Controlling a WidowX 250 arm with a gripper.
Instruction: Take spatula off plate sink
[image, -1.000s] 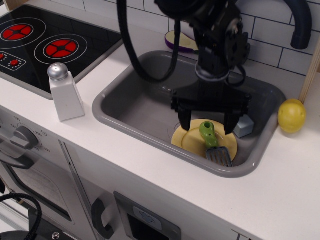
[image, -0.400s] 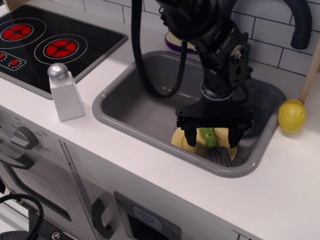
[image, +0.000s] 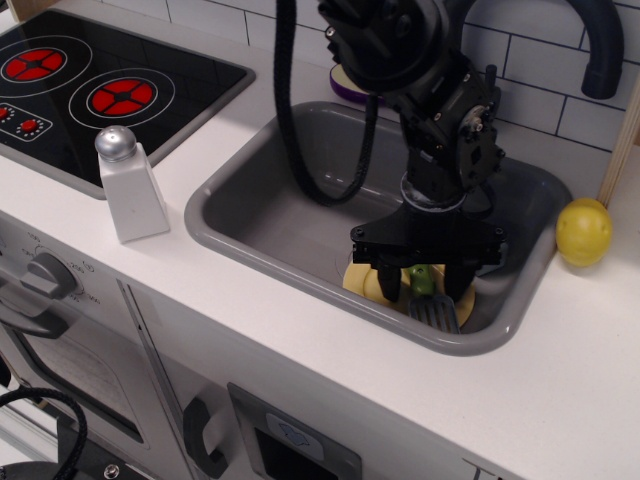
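One spatula (image: 428, 296) on one plate (image: 362, 281) in one sink (image: 262, 213); jaws part-open astride its handle, grip unclear

Smooth grey plastic sink (image: 260, 215), glossy black stovetop (image: 100, 80), matt yellow plastic plate (image: 362, 282)

The robot arm (image: 420, 70) is matte black throughout, built of bulky rounded housings that narrow to a cylindrical wrist with a pale grey ring just above the gripper (image: 422, 285). A thick, ribbed black cable (image: 290, 130) loops down beside the arm and curves back up to it. Small silvery screws dot the wrist housing. The gripper has a wide, flat black crossbar, from which short black fingers (image: 388, 285) project.
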